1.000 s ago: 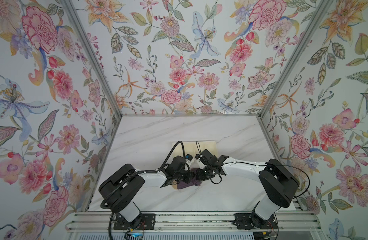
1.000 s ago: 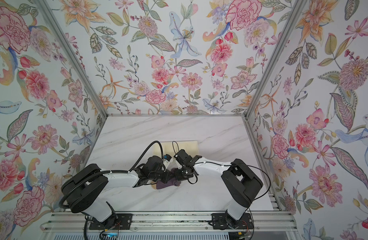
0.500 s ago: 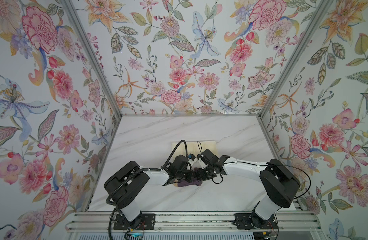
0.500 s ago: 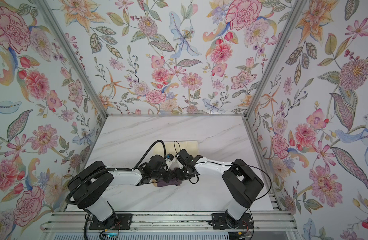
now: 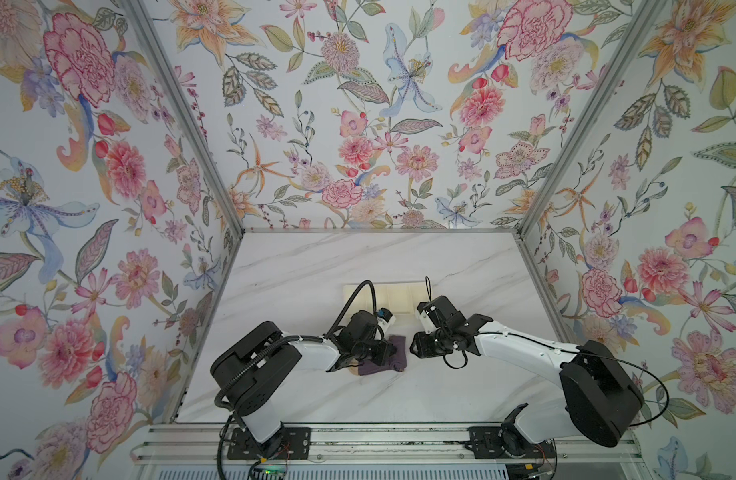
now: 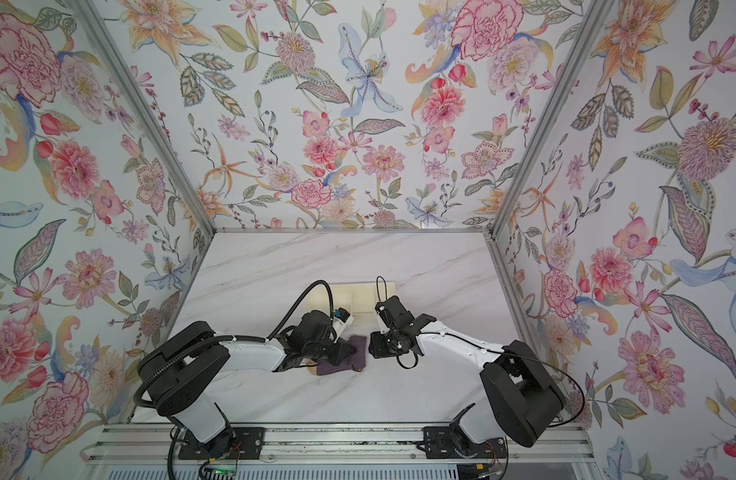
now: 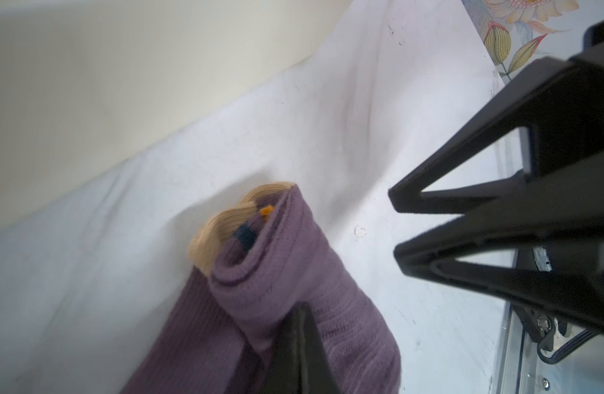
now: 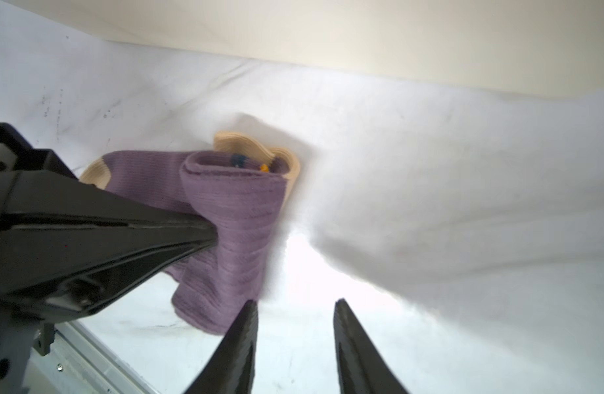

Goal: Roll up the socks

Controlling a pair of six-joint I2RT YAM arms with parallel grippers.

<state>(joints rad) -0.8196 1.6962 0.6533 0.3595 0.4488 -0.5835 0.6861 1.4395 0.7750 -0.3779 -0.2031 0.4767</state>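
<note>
In both top views the left gripper [image 5: 383, 351] covered much of the socks [image 5: 396, 353], its fingers too small to make out. In the left wrist view the socks [image 7: 293, 273] ran off the edge; beyond the socks lay perhaps a cream tray [image 7: 123, 68], blurred.

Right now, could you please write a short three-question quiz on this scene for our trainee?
1. Multiple choice: what pinches the socks? A the left jaws, B the right jaws, C both.
2. True or false: the right jaws are open and hold nothing.
3. Fill in: beside the purple, the rolled end of the socks shows a ___ edge.

Key: 1 A. 2 true. 3 tan.
</note>
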